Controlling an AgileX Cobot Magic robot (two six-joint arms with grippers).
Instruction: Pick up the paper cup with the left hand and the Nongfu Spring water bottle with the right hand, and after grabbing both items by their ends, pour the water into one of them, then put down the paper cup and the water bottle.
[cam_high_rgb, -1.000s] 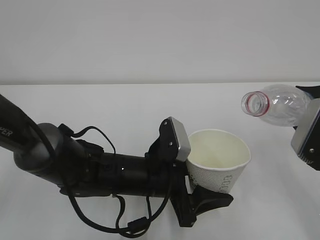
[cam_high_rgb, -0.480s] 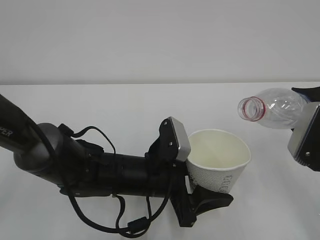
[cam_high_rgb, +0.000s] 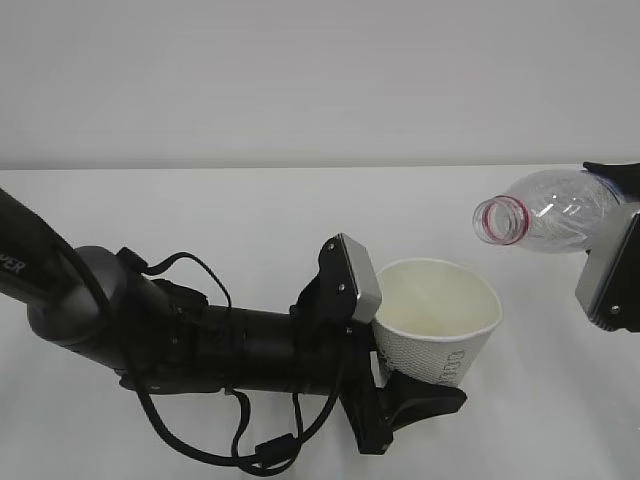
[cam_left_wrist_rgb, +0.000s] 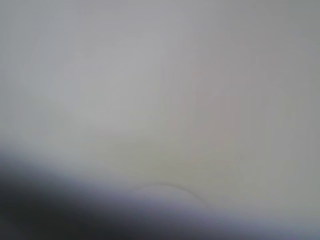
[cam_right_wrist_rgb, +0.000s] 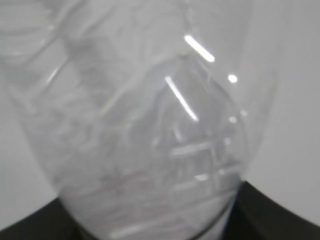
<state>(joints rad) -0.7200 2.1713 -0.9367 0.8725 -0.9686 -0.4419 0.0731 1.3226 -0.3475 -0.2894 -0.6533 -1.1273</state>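
Bottle (cam_high_rgb: 555, 210) | mouth lower, seemingly nearer cup (cam_high_rgb: 437, 322) | cup unmoved

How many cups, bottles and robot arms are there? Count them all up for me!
Paper cup: 1
Water bottle: 1
Robot arms: 2, the left arm holding the cup and the right arm holding the bottle
Total: 4

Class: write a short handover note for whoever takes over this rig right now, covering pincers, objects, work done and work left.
Left pincer: shut on the cup, held upright above the table.
Right pincer: shut on the bottle, which lies nearly level in the air, cap off, mouth pointing left, up and right of the cup.
Done: both things picked up.
No stream of water visible; whether any has been poured cannot be told.
Left: set both down.
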